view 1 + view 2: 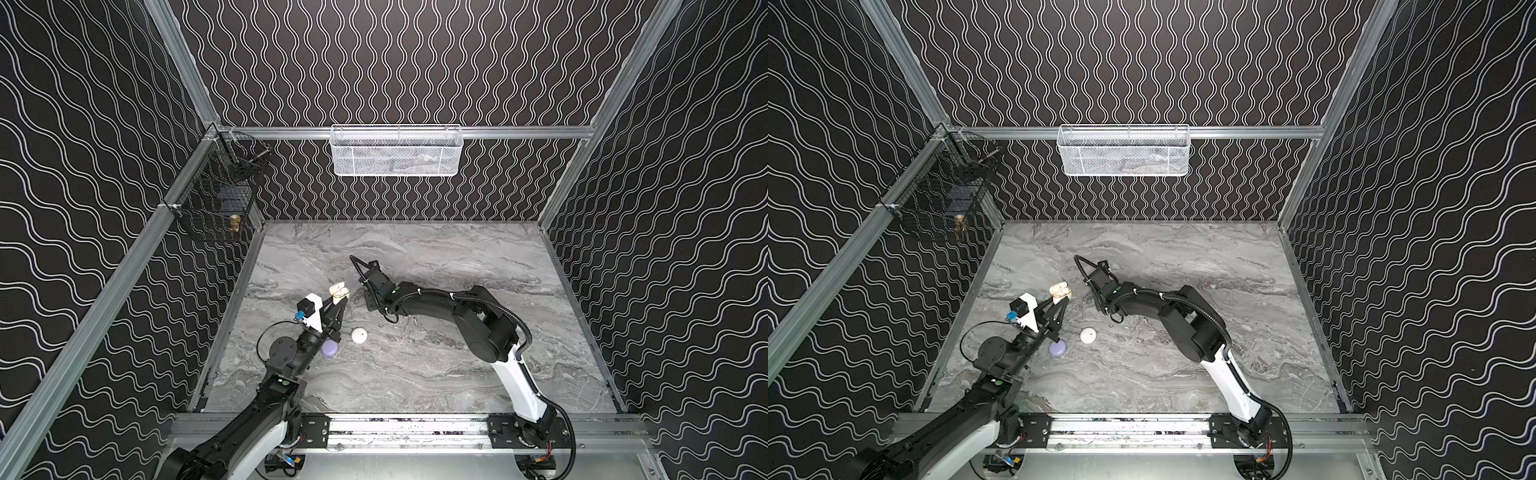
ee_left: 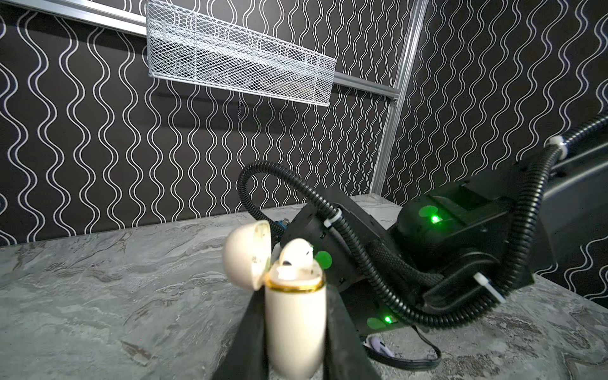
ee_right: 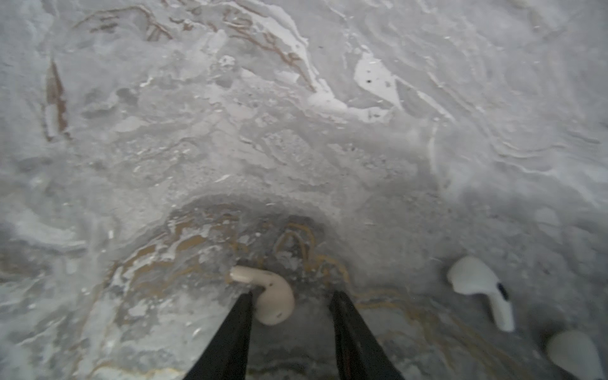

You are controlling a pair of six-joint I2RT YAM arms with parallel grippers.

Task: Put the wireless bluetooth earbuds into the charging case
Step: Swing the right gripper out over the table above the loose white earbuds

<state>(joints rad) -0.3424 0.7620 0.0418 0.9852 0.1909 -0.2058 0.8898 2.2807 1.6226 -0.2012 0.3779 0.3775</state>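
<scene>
My left gripper (image 2: 294, 297) is shut on a cream charging case (image 2: 294, 325) and holds it upright, with its lid (image 2: 246, 253) hinged open. One cream earbud (image 2: 296, 251) sits in the case's mouth. Both top views show this case (image 1: 340, 293) (image 1: 1060, 291) left of the table's middle. My right gripper (image 3: 291, 296) points down at the table and stands open around a loose cream earbud (image 3: 273, 299), which lies against one finger. A white earbud (image 3: 477, 283) and part of another (image 3: 574, 353) lie beside it. A lilac earbud (image 2: 378, 347) lies under the right arm.
A round white case (image 1: 359, 335) and a lilac case (image 1: 330, 348) lie shut near the left arm. A white mesh basket (image 1: 395, 151) hangs on the back rail, and a black wire basket (image 1: 220, 195) on the left rail. The right arm's cable loop (image 2: 250, 184) rises close behind the held case.
</scene>
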